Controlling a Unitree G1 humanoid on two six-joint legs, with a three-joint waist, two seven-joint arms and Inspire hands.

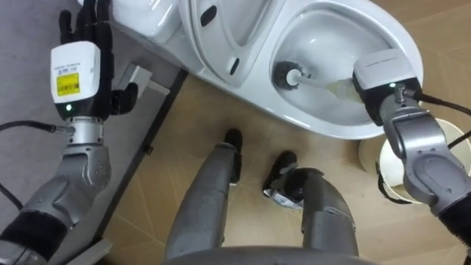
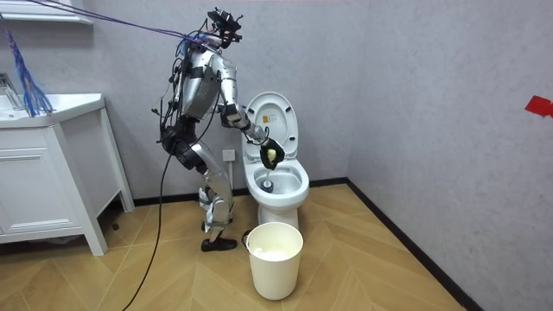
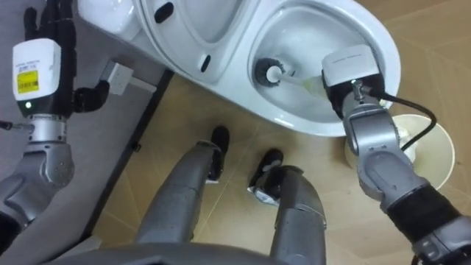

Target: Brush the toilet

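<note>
My right hand (image 1: 384, 79) is clamped on the brush (image 1: 313, 81) so its head reaches the drain of the toilet bowl (image 1: 331, 129); my left hand (image 1: 92, 37), opened flat, is held clear at left.

A bathroom. In the room view a white toilet (image 2: 278, 209) stands against the grey wall (image 2: 415, 86) at centre, its lid (image 2: 275, 117) raised. At the left edge is a white cabinet (image 2: 43, 194) with a basin top (a washstand, by the look of it). A socket (image 2: 229, 155) sits low on the wall just left of the toilet. The floor (image 2: 371, 259) is wood laid in herringbone, with a white bucket (image 2: 275, 263) at lower centre.
</note>
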